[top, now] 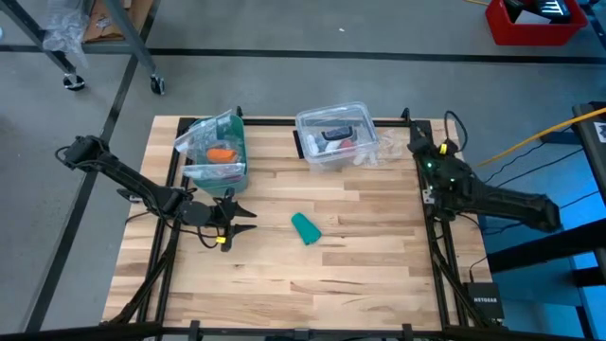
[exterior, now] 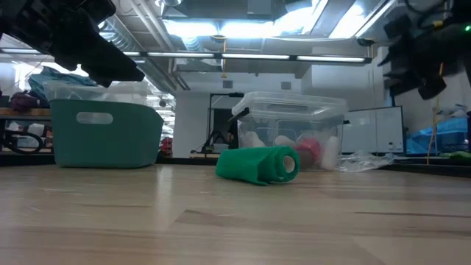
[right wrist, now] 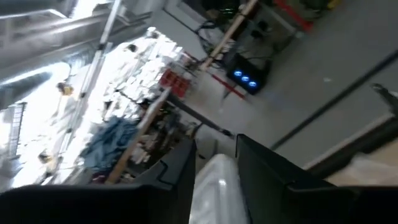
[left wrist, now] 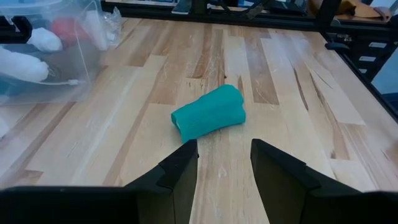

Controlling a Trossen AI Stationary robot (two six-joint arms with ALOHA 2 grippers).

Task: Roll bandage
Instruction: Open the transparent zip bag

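The bandage (top: pixel 305 227) is a short teal roll lying on its side on the wooden table near the middle, also seen in the low view (exterior: pixel 259 165) and the left wrist view (left wrist: pixel 209 113). My left gripper (top: pixel 248 220) hovers to its left, pointing at it, open, with a stretch of bare wood between its fingertips (left wrist: pixel 224 149) and the roll. My right gripper (top: pixel 418 144) is drawn back at the table's far right corner, raised and pointing level toward the room. Its fingers (right wrist: pixel 216 146) stand apart with nothing held.
A teal bin (top: pixel 216 152) holding an orange item stands at the far left. A clear lidded plastic box (top: pixel 336 137) stands at the far middle, just behind the roll in the low view (exterior: pixel 294 132). Bare wood lies in front of and to the right of the roll.
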